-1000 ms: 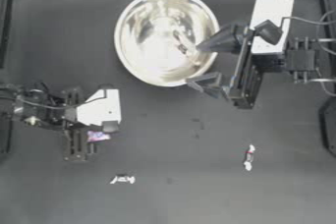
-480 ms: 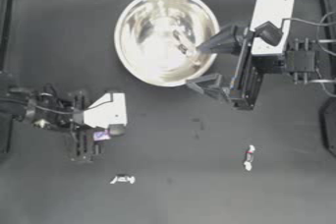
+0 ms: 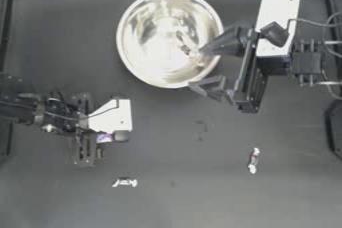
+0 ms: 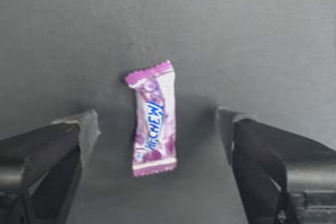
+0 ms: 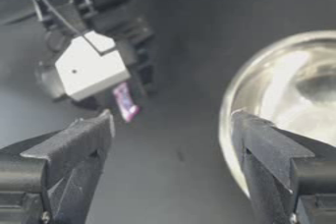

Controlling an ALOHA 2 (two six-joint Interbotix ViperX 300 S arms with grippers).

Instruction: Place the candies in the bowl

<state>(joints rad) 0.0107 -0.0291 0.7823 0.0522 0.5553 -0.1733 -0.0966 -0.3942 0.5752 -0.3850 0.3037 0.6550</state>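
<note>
The shiny silver bowl (image 3: 152,32) stands at the back middle of the table. My right gripper (image 3: 202,67) hangs open and empty over its right rim; the bowl's edge (image 5: 228,101) also shows in the right wrist view. My left gripper (image 4: 154,120) is low at the left, open, with its jaws on either side of the flat pink-purple candy (image 4: 154,120), which lies on the table untouched. That candy (image 3: 105,138) peeks out beside the left gripper (image 3: 90,147) from above. Two whitish candies lie loose, one (image 3: 125,182) at the front left and one (image 3: 254,159) at the front right.
The left arm's white wrist block (image 5: 89,70) shows in the right wrist view, with the pink candy (image 5: 125,102) below it. Dark bare table (image 3: 194,192) lies between the two whitish candies.
My left gripper has shifted slightly right and toward the front edge, settling over the pink candy. The right arm and the loose candies have not moved.
</note>
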